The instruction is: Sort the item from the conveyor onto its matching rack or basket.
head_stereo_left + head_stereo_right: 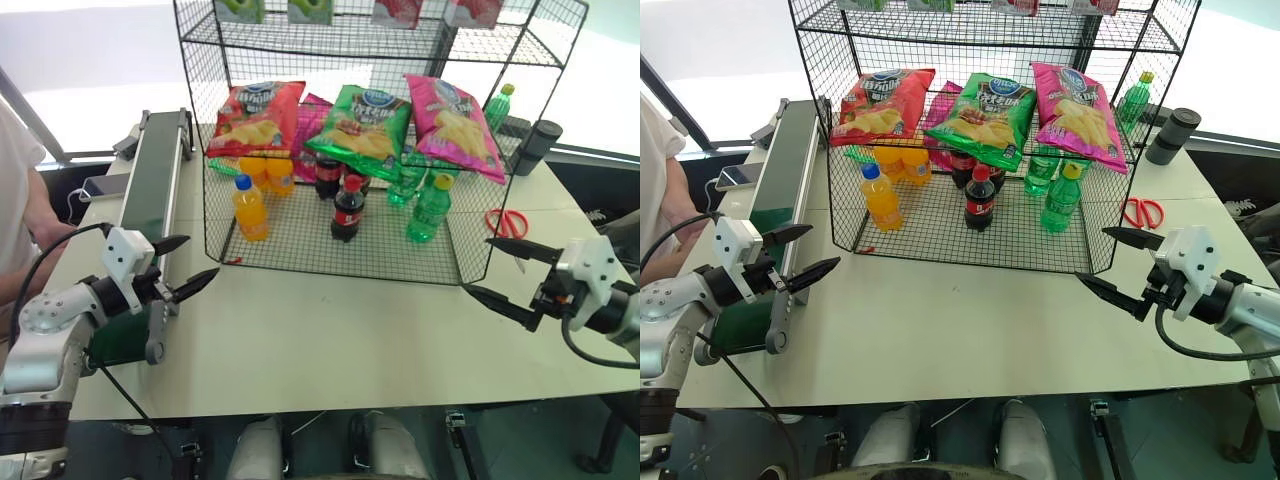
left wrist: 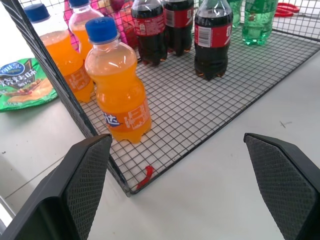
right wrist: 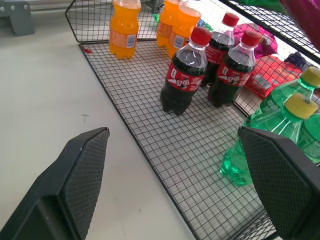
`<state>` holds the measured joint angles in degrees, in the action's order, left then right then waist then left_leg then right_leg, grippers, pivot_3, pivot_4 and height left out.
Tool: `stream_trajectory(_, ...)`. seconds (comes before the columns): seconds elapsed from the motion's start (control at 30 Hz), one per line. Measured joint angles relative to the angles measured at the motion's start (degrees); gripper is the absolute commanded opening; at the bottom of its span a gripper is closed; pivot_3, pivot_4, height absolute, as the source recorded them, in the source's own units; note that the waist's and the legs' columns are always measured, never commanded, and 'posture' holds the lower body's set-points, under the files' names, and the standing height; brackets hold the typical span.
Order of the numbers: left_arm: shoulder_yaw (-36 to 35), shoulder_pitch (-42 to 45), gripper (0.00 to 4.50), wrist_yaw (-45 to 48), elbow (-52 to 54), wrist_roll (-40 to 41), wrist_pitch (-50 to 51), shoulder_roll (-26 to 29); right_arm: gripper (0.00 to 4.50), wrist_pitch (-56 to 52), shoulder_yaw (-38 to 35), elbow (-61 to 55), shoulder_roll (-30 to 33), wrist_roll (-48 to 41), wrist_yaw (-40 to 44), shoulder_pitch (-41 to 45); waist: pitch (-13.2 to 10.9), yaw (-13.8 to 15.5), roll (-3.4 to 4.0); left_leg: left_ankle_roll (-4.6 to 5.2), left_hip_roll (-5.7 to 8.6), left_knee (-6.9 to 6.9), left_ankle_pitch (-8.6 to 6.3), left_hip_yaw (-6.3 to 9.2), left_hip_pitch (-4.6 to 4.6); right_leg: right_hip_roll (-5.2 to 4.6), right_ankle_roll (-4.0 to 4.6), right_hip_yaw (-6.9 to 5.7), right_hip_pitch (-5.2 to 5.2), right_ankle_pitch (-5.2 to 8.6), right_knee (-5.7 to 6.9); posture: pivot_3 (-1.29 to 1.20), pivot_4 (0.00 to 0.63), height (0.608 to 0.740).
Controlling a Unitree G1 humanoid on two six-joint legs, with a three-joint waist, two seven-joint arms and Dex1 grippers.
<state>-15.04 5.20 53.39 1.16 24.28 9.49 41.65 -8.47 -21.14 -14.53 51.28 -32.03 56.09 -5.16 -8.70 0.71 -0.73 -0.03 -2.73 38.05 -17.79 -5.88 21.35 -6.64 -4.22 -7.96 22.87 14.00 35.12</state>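
The item, a magenta-pink crisp bag (image 1: 455,115) with a blue logo, leans on the middle tier of the black wire rack (image 1: 300,250), at the right end of a row of bags. The dark-green conveyor (image 1: 155,175) runs along the table's left side. My left gripper (image 1: 200,256) hovers open and holds nothing, beside the conveyor's near end and off the rack's front left corner. My right gripper (image 1: 478,264) is open too, with nothing in it, at the rack's front right corner. Both point toward the rack's low tray.
Red (image 1: 252,115) and green (image 1: 362,125) crisp bags share the tier. Orange (image 1: 249,208), cola (image 1: 347,208) and green (image 1: 430,208) bottles stand in the tray. Red scissors (image 1: 508,222) and a black cylinder (image 1: 537,146) lie right of the rack. A person (image 1: 15,200) stands at the left.
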Motion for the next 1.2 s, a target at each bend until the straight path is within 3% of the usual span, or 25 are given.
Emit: stream_trajectory(1.2,0.0,-4.9,4.50,-3.5,4.2,0.0,-1.0,-0.9,4.30,5.1,3.0,8.7,-1.5,6.8,5.7,6.1,0.0,0.0,0.00,-0.01,0.00,0.01,0.00,-0.02,-0.01,0.00,0.00,0.00,-0.02,0.00,0.00,0.00,0.150,0.740)
